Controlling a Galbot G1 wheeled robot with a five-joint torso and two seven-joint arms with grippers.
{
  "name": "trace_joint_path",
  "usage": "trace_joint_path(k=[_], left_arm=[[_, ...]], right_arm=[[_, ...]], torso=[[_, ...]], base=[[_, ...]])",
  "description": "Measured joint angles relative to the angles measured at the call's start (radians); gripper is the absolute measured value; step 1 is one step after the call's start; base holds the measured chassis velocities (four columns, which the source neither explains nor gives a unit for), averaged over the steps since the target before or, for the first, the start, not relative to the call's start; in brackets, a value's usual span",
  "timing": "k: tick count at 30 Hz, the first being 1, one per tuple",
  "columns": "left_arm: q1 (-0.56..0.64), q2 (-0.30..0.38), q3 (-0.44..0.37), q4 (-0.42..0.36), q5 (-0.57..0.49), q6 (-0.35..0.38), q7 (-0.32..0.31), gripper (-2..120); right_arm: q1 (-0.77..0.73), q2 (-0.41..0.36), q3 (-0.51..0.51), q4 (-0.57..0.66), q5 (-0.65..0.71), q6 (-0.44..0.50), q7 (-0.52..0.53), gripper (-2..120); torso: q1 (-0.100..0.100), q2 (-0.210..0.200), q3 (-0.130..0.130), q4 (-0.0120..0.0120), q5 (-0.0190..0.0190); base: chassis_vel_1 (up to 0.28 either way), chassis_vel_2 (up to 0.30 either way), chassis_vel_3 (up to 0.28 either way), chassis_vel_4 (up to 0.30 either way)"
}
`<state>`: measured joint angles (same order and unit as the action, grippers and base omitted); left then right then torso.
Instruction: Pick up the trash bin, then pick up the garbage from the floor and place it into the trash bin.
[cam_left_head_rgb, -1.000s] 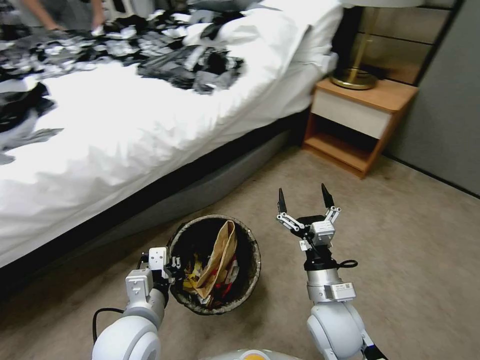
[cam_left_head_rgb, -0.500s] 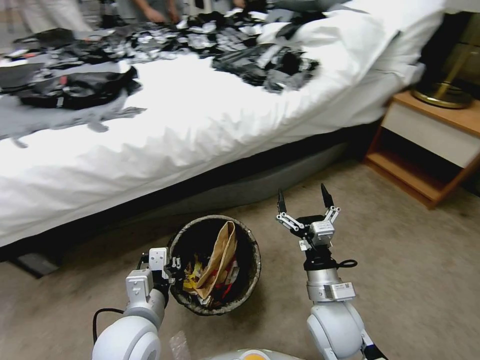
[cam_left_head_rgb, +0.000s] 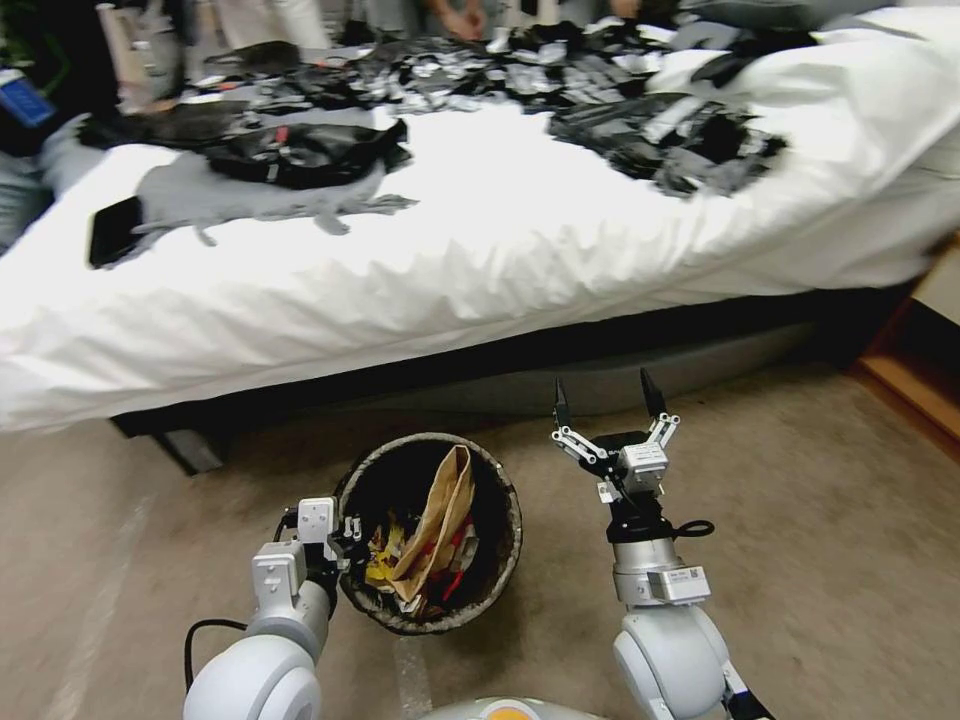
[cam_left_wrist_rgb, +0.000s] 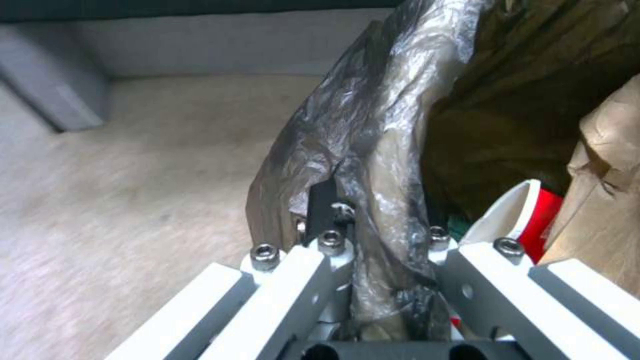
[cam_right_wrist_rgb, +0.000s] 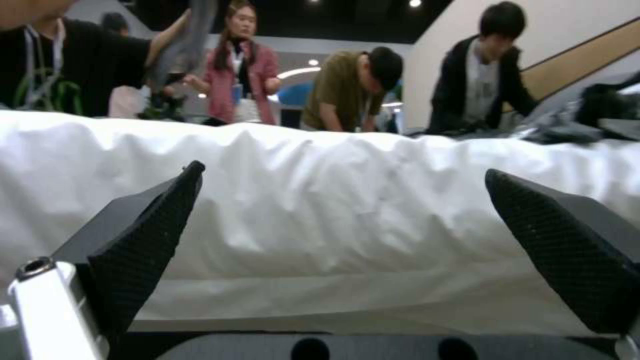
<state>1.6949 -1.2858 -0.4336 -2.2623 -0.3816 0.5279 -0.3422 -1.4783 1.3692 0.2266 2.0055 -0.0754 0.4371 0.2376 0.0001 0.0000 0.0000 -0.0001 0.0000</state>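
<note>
Left gripper clamps the trash bin rim; right gripper, fingers apart, faces the bed edge over bare floor.

trash bin held up in left gripper, bed behind, garbage inside

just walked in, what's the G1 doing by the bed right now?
It is carrying the small round trash bin lined with a dark crinkled plastic bag. The left end effector is clamped on the bag-covered rim; the left wrist view shows the fingers pinching it. Inside the bin are a brown paper bag and red and yellow wrappers. The right end effector is held open and empty over the beige carpet, pointing toward the white bed.
</note>
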Motion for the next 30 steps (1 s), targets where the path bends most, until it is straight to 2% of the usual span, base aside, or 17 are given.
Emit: trace_joint_path(k=[30], left_arm=[[-0.001,-0.001,-0.001,0.002,0.002,-0.002,0.002,1]], right_arm=[[-0.001,0.003,-0.005,-0.005,-0.003,0.006,-0.005,100]], torso=[[0.000,0.000,0.000,0.0000,0.0000]], base=[[0.125,0.126,0.119,0.123]])
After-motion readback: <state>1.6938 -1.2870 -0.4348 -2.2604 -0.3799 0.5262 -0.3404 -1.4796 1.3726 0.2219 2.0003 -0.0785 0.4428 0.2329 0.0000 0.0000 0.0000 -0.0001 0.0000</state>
